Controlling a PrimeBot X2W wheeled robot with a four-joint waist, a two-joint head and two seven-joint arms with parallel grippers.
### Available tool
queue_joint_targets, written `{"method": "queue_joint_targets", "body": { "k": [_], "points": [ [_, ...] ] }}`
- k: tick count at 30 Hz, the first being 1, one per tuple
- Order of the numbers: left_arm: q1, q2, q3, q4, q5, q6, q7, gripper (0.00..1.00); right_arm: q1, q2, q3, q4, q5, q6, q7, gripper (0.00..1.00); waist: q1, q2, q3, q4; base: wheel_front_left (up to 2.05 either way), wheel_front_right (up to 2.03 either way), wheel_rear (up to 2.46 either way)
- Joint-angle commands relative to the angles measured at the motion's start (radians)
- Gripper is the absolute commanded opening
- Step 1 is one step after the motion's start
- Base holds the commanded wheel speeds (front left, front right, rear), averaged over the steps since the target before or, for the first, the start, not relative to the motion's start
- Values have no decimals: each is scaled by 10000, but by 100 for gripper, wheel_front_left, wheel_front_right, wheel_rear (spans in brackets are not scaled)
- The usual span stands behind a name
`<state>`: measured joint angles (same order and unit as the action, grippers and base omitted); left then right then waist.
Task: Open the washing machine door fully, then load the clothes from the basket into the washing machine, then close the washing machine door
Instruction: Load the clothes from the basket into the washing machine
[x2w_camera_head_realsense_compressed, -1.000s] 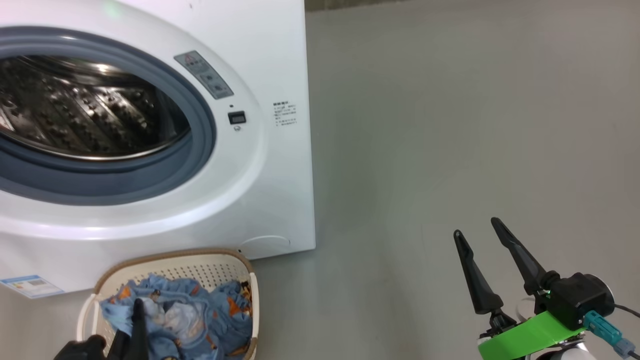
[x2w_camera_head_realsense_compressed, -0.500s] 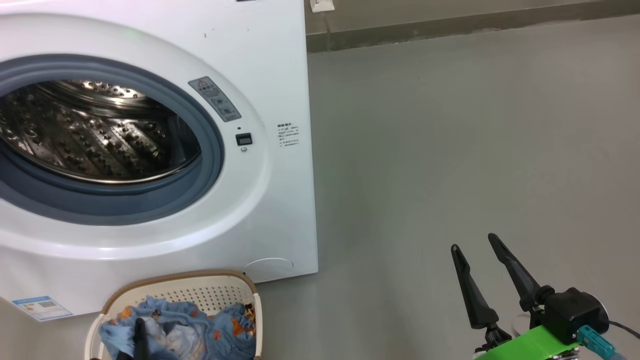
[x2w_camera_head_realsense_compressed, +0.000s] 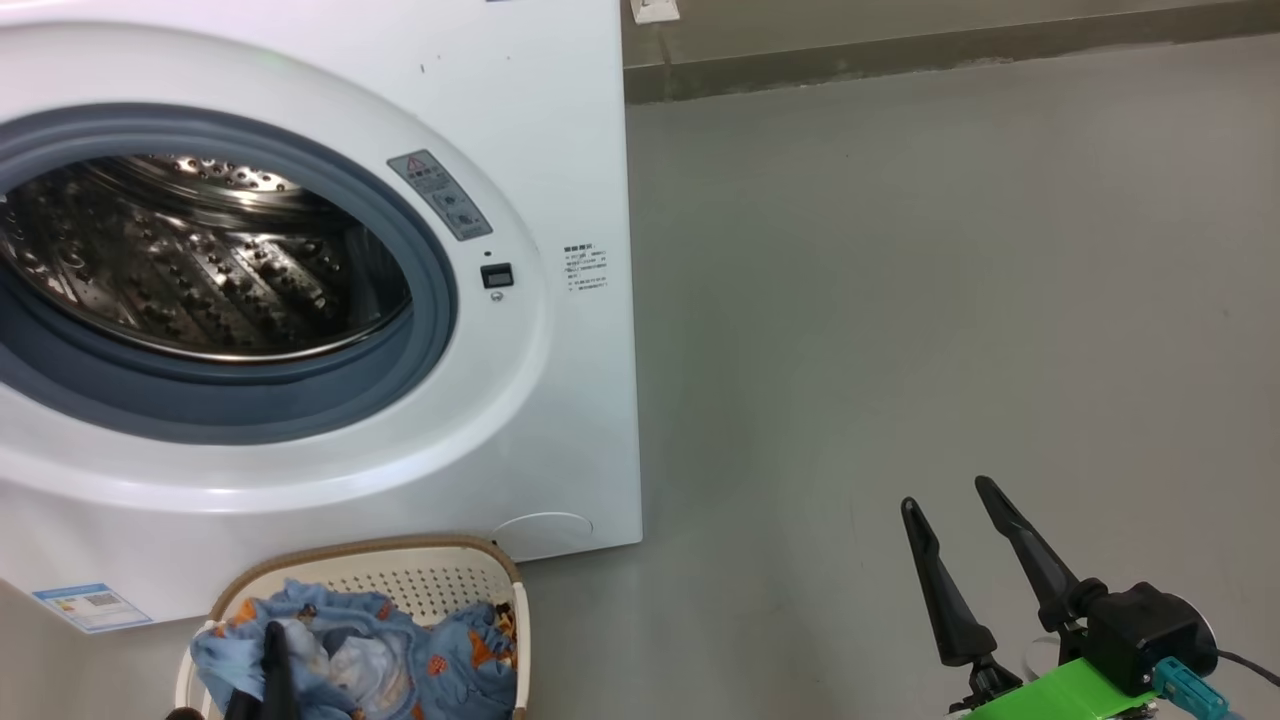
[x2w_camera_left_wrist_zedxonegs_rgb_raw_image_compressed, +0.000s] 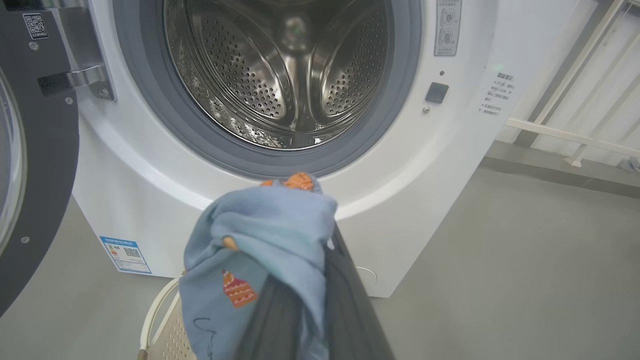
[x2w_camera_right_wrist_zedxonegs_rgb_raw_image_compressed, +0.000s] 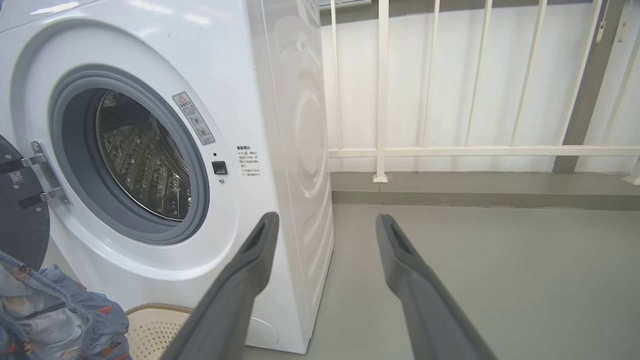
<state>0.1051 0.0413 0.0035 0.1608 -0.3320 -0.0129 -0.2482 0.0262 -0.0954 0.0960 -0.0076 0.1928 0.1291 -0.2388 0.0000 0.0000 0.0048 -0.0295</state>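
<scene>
The left gripper (x2w_camera_head_realsense_compressed: 271, 645) pinches the clothes (x2w_camera_left_wrist_zedxonegs_rgb_raw_image_compressed: 265, 235) just above the basket (x2w_camera_head_realsense_compressed: 370, 543), at the foot of the washing machine (x2w_camera_head_realsense_compressed: 560, 150). Its door (x2w_camera_left_wrist_zedxonegs_rgb_raw_image_compressed: 40, 150) stands wide, clearing the drum. The right gripper (x2w_camera_head_realsense_compressed: 945, 495) hangs spread, well to the machine's right.

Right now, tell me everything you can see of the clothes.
The clothes are one soft, crumpled bundle of light blue fabric printed with small orange and brown patches. The left gripper is shut on it; in the left wrist view the fabric drapes over its dark fingers. It bunches over the cream basket, below the washing machine's open drum; whether it has cleared the basket, I can't tell.
</scene>
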Motion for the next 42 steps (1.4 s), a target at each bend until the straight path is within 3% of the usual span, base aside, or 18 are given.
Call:
{"method": "queue_joint_targets", "body": {
  "k": [1, 13, 26, 37, 42],
  "points": [
    [-130, 90, 374, -392, -178, 107, -135, 0, -117, -28, 253, -298, -68, 16, -16, 100, 0, 0, 80, 4, 0, 0, 0],
    [-1178, 90, 896, -1011, -512, 171, -135, 0, -371, -320, 253, -501, 85, 16, -30, 100, 0, 0, 1144, -89, 0, 0, 0],
    [-4653, 262, 2025, -863, 285, -220, -135, 0, -1140, -1110, 266, -898, 479, 16, -70, 100, 0, 0, 3605, -540, 0, 0, 0],
    [-7959, 1344, 2918, 850, 300, -449, -136, 0, -1712, -1448, 313, -891, 803, 16, -195, 100, 0, 0, 5202, -1111, 0, 0, 0],
    [-9343, 2240, 2466, 1999, 889, -629, -120, 0, -1916, -1534, 310, -870, 930, 16, -220, 100, 0, 0, 5865, -1287, 0, 0, 0]
  ]
}}
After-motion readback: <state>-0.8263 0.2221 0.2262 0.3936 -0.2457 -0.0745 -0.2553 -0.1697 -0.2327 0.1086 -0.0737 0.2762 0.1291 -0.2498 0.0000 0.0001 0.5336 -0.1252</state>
